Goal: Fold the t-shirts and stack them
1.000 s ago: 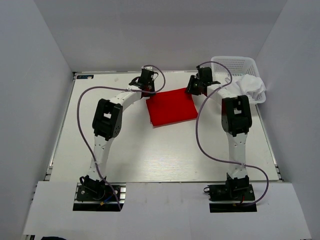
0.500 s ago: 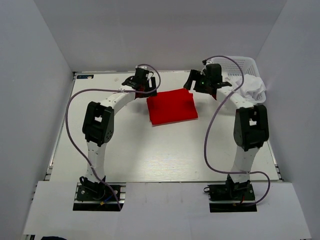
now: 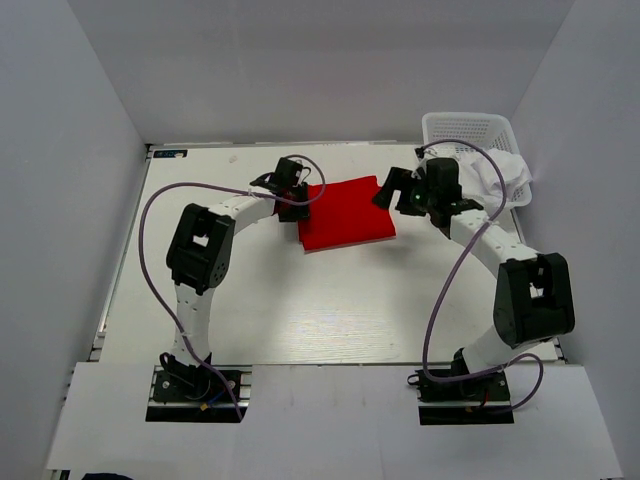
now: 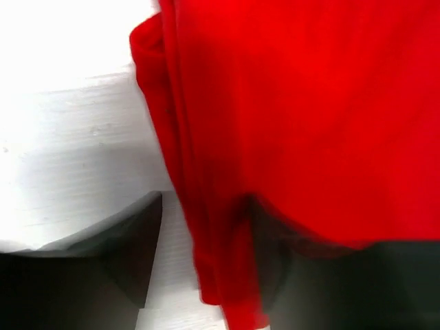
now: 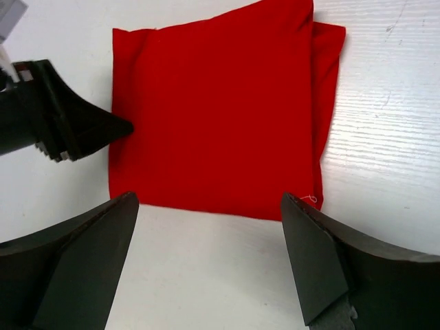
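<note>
The red t-shirt [image 3: 345, 213] lies folded into a flat rectangle on the table's far middle; it also fills the right wrist view [image 5: 213, 117]. My left gripper [image 3: 297, 207] sits at its left edge. In the left wrist view the layered edge of the red t-shirt [image 4: 220, 227] lies between the half-open, closing fingers of the left gripper [image 4: 206, 206], and cloth drapes over the right finger. My right gripper [image 3: 397, 196] hovers open just off the shirt's right edge, its wide jaws [image 5: 210, 206] framing bare table. The white t-shirt [image 3: 503, 172] lies in the basket.
A white mesh basket [image 3: 468, 126] stands at the far right corner, against the right wall. Grey walls close in the table on three sides. The left gripper's black finger [image 5: 75, 127] pokes into the right wrist view beside the shirt.
Both grippers let go of the shirt's far corners. The left one moved down to the left edge and is closing again. The right one opened and drew toward the right edge, its elbow swinging out.
</note>
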Action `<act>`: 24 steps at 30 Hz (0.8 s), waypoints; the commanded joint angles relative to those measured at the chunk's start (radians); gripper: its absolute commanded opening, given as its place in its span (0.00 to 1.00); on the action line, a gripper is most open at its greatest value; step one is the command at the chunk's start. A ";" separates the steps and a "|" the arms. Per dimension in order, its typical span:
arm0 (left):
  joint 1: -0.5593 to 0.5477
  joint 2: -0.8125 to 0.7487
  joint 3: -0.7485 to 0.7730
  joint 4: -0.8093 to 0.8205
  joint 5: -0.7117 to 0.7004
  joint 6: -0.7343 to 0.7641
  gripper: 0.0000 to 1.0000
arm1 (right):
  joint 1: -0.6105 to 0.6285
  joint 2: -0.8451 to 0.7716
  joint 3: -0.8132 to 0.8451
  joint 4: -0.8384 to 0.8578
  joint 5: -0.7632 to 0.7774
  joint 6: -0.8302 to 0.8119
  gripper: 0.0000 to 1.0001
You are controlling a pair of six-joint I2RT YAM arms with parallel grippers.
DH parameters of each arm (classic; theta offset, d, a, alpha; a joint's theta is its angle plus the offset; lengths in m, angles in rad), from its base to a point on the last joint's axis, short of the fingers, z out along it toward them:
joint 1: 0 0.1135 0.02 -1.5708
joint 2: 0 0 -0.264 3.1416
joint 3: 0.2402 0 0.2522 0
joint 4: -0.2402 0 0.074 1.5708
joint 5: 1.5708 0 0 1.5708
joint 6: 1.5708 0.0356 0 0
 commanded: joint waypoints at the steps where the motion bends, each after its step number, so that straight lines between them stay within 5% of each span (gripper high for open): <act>1: -0.004 0.025 0.022 0.022 0.035 0.014 0.44 | 0.001 -0.071 -0.036 0.061 -0.039 0.007 0.90; 3: -0.004 0.039 0.023 0.031 0.050 0.036 0.25 | -0.003 -0.090 -0.047 0.063 -0.028 0.010 0.90; 4: -0.004 0.039 0.023 0.060 0.059 0.066 0.05 | -0.003 -0.104 -0.056 0.065 -0.019 0.004 0.90; 5: -0.004 0.039 0.023 0.070 0.047 0.066 0.00 | -0.003 -0.105 -0.058 0.054 0.001 -0.001 0.90; 8: 0.029 0.027 0.050 0.019 -0.028 0.112 0.00 | -0.005 -0.108 -0.061 0.038 0.037 -0.008 0.90; 13: 0.083 0.016 0.136 -0.042 -0.470 0.209 0.00 | -0.005 -0.110 -0.072 0.049 0.063 -0.016 0.90; 24: 0.317 0.037 0.199 0.082 -0.707 0.571 0.00 | -0.005 -0.044 0.062 -0.058 0.159 -0.056 0.90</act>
